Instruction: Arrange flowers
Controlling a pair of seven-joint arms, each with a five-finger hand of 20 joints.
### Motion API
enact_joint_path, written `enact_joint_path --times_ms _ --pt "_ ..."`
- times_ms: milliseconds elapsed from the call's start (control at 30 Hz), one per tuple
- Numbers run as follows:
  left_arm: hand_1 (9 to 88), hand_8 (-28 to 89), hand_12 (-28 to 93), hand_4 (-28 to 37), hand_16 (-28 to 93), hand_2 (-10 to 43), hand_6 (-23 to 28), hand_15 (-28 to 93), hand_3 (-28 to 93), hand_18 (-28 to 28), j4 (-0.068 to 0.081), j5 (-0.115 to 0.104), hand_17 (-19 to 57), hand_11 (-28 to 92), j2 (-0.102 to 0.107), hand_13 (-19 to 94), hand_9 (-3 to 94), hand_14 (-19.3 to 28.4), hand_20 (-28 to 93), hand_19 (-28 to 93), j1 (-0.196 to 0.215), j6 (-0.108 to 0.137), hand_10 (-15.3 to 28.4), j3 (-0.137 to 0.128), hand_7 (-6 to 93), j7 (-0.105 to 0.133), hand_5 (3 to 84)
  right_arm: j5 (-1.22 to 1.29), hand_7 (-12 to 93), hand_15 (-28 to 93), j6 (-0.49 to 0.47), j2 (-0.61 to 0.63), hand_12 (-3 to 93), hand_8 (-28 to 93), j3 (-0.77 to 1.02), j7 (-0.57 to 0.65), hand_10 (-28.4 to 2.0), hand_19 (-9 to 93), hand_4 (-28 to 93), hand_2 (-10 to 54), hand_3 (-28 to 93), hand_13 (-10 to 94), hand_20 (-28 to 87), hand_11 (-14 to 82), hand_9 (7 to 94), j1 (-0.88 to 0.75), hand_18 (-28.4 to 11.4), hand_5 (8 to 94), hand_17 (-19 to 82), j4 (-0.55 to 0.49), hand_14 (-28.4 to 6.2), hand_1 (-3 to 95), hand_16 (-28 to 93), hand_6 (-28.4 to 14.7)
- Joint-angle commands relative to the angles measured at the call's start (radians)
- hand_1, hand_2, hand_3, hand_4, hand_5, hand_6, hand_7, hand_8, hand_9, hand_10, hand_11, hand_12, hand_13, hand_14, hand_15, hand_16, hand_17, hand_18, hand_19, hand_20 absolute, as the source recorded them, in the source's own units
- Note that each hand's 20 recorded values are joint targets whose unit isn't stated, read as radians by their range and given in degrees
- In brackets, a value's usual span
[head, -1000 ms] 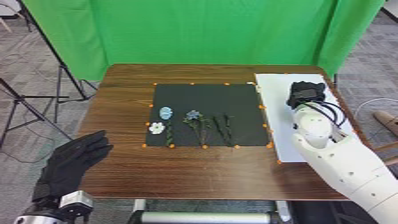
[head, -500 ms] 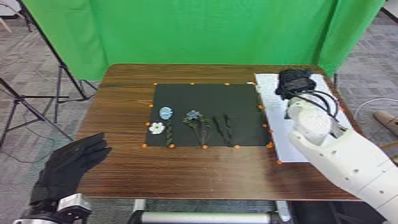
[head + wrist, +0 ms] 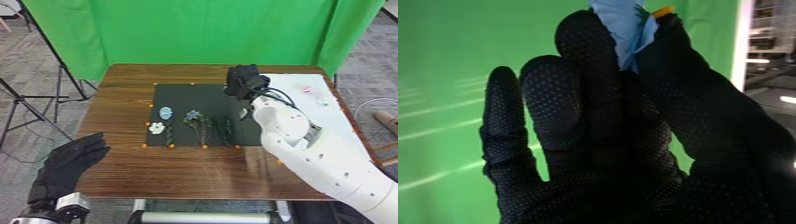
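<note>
Item one: my right robot hand (image 3: 244, 82), over the far right part of the black sheet (image 3: 182, 95); thumb closed against a finger, the other fingers up and nearly straight. Held: a light blue bloom (image 3: 618, 27), pinched at the tips, with a small orange-yellow bit (image 3: 663, 11) beside it at the thumb tip (what that bit belongs to, I cannot tell). Item two: my left robot hand (image 3: 69, 157), near the worktop's (image 3: 178, 175) left edge, fingers loosely extended, gripping nothing. Edges and room: orange markers (image 3: 172, 146) line the black sheet; brown wood runs along its left side and in a broad strip to the worktop's near edge. Flowers laid on the sheet, left part to middle: a pale blue flower (image 3: 166, 112); a white flower (image 3: 157, 128) just nearer; a blue blossom (image 3: 193, 115) with leaves and stems; dark green stems (image 3: 224, 130) to its right. Right side: one white sheet (image 3: 333, 120), carrying a pink piece (image 3: 306, 89) and a pale piece (image 3: 325, 101). Obstruction: my own right arm (image 3: 298, 135), slanting across the near right corner of the black sheet. Beyond the far edge: a green curtain (image 3: 213, 30).
</note>
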Motion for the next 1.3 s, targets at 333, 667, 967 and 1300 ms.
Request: enact_joint_path --times_ms 333,667,967,1300 --pt "27.1 -7 10 -13.9 -11 2.9 14.6 55 82 22.0 0.006 -0.009 -9.6 34 0.028 25 37.3 28.4 16 57 -0.027 -0.012 22.8 0.011 12.1 0.002 47.0 -0.14 18 71 -0.047 -0.239 33.0 0 -0.02 0.011 -7.5 76 -28 -5.6 74 65 24 34.1 81.4 -0.069 -22.2 82.9 19 0.137 -7.7 48.3 27 3.5" --pt "26.9 -8 10 -13.7 -11 2.9 14.2 55 82 22.0 0.009 -0.005 -9.6 34 0.022 26 37.2 27.7 16 57 -0.034 -0.018 22.1 0.011 12.4 -0.003 46.7 -0.171 18 71 -0.075 -0.228 33.8 -1 -0.005 0.017 -7.2 75 -28 -5.9 75 63 24 33.2 80.8 -0.092 -22.1 82.9 18 0.153 -8.0 47.8 28 3.2" --pt "26.7 -8 10 -14.1 -11 2.9 13.8 54 82 21.7 0.012 -0.024 -9.3 34 0.052 26 37.1 27.2 16 56 -0.039 -0.005 21.7 0.032 13.1 0.009 46.4 -0.139 18 71 -0.141 -0.236 35.4 -2 0.027 0.028 -7.6 74 -28 -7.6 76 60 26 31.7 77.1 -0.105 -22.8 78.3 16 0.138 -8.9 45.0 28 1.3" --pt "26.7 -8 10 -14.4 -11 3.0 13.8 54 82 21.6 0.01 -0.017 -9.2 34 0.032 26 37.1 27.0 16 56 -0.031 -0.005 21.4 0.024 13.2 0.0 46.4 -0.105 17 75 -0.197 -0.24 23.3 -13 0.046 0.024 -13.2 72 -28 -6.1 85 54 28 43.7 68.2 -0.113 -25.0 71.1 13 0.106 -13.1 30.7 24 -1.8"
